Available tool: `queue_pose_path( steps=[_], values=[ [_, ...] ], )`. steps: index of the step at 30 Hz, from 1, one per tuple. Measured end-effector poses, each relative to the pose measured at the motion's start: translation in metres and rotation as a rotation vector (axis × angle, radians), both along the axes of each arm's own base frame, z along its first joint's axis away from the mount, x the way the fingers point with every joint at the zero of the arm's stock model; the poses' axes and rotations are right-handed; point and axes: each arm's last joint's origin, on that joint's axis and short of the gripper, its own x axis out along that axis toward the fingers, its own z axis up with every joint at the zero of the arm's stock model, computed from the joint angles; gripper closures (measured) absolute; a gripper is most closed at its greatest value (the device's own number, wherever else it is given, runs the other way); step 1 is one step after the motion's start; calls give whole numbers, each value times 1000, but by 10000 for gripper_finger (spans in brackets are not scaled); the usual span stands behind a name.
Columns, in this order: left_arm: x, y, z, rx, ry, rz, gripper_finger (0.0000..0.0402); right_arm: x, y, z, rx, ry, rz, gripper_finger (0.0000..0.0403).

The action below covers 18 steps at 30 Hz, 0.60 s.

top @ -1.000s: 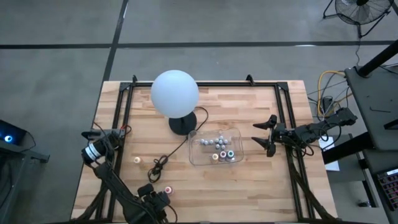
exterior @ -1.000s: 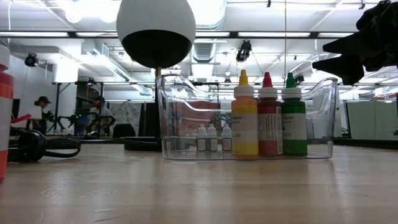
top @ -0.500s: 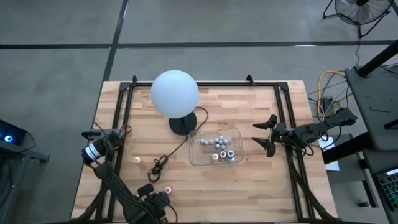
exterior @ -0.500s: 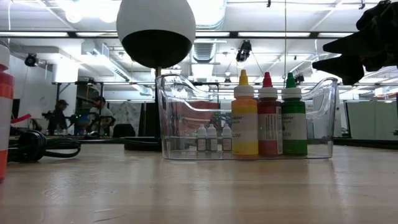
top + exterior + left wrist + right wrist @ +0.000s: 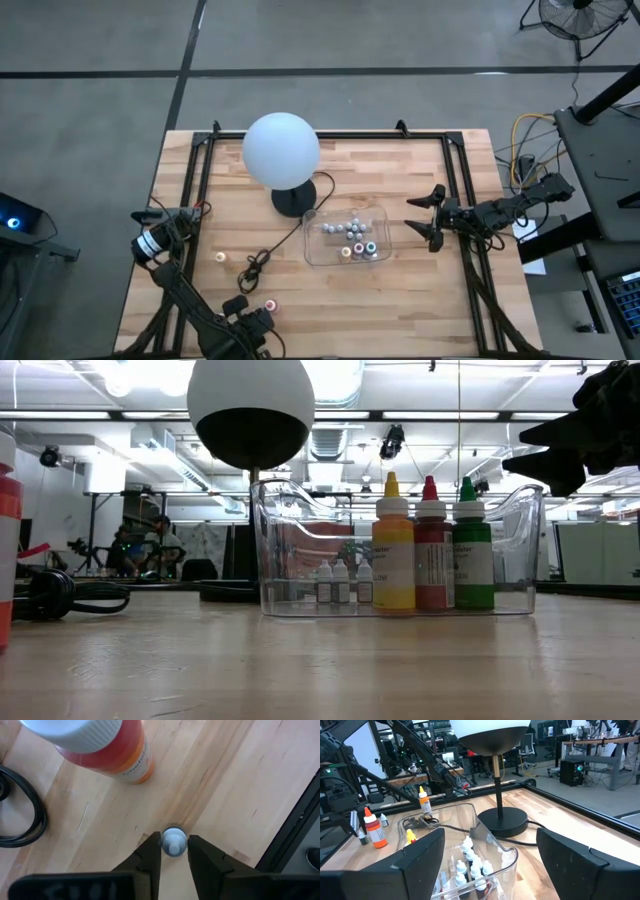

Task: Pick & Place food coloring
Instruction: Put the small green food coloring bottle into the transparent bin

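A pale wooden table [image 5: 400, 300] with a black frame stands on a grey floor. In the low view a workshop with ceiling lights opens behind it, and a person [image 5: 160, 540] shows far off on the left.

A big white globe lamp on a black round base [image 5: 281, 148] rises at the far middle of the table. Its black cable [image 5: 258, 263] trails toward the near side. Just right of the lamp base lies a clear rectangular plastic tray [image 5: 312, 250].

The tray holds a cluster of food coloring bottles. Three taller ones stand side by side at its near end: a yellow bottle [image 5: 393, 555], a red bottle [image 5: 431, 555] and a green bottle [image 5: 471, 555]. Several tiny white-capped bottles [image 5: 341, 582] stand farther back.

The left gripper [image 5: 174, 846] is low at the near edge, left of centre. Its jaws are narrow, pressed on either side of a tiny white-capped dropper bottle [image 5: 173, 839] that stands upright on the wood. An orange bottle with a ribbed white cap [image 5: 107, 750] stands near it. A small pale-capped bottle [image 5: 220, 257] stands alone left of the cable.

The right gripper [image 5: 421, 222] hovers to the right of the tray with its jaws spread wide, holding nothing.
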Motion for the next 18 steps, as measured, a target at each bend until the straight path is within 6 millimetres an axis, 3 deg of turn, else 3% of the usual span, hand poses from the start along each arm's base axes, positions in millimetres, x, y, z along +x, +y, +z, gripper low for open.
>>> queue_pose_path(
  steps=[8,18],
  values=[
    [1,-2,6,-6,-4,0,367,0,0,0,0,0,0,94],
    [-1,-1,37,-46,-10,-19,369,0,0,0,0,0,0,104]
  ],
)
